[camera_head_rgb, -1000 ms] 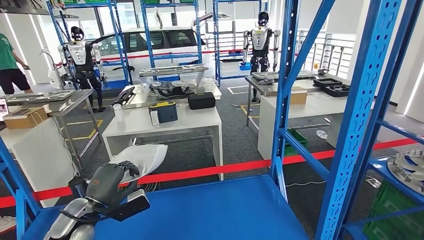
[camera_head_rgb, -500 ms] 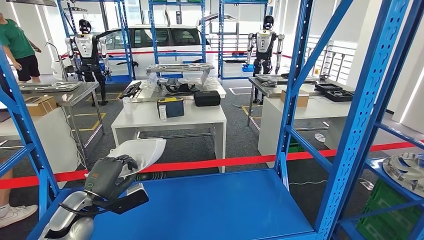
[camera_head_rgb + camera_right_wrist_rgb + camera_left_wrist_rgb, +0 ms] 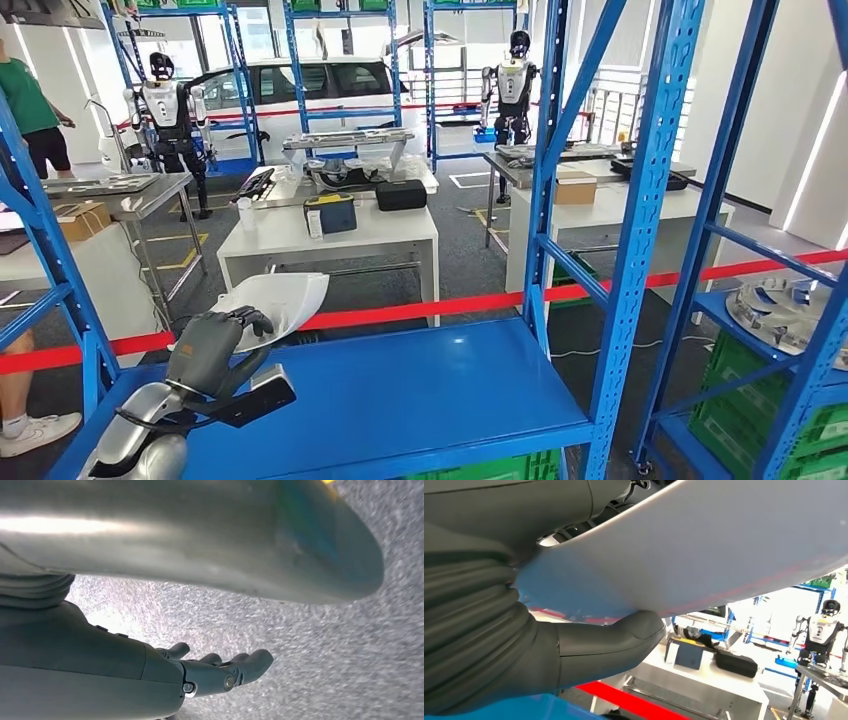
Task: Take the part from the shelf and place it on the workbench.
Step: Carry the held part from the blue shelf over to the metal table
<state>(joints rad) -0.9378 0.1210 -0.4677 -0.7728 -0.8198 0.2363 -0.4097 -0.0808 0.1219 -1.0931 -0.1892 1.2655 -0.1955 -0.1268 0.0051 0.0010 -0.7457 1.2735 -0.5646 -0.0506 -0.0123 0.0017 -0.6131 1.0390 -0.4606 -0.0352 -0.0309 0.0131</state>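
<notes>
Holding a white curved plastic panel part (image 3: pixel 275 300) by its near edge, the left robot hand (image 3: pixel 212 347) sits at the left of the head view, above the front left corner of the blue metal shelf deck (image 3: pixel 400 390). Its dark fingers (image 3: pixel 250 320) curl over the part's upper face; the left wrist view shows the thick grey thumb (image 3: pixel 611 640) pressed under the part (image 3: pixel 704 555), whose far end is cut off. Beyond a red barrier tape (image 3: pixel 420 312) stands a white worktop (image 3: pixel 330 235), well apart from the part. Blue shelf uprights (image 3: pixel 640 230) cross the right. The right robot hand (image 3: pixel 215 672) hangs over grey speckled floor (image 3: pixel 320 660), fingers loosely curled, holding nothing; the blurred picture leaves its exact spread uncertain.
</notes>
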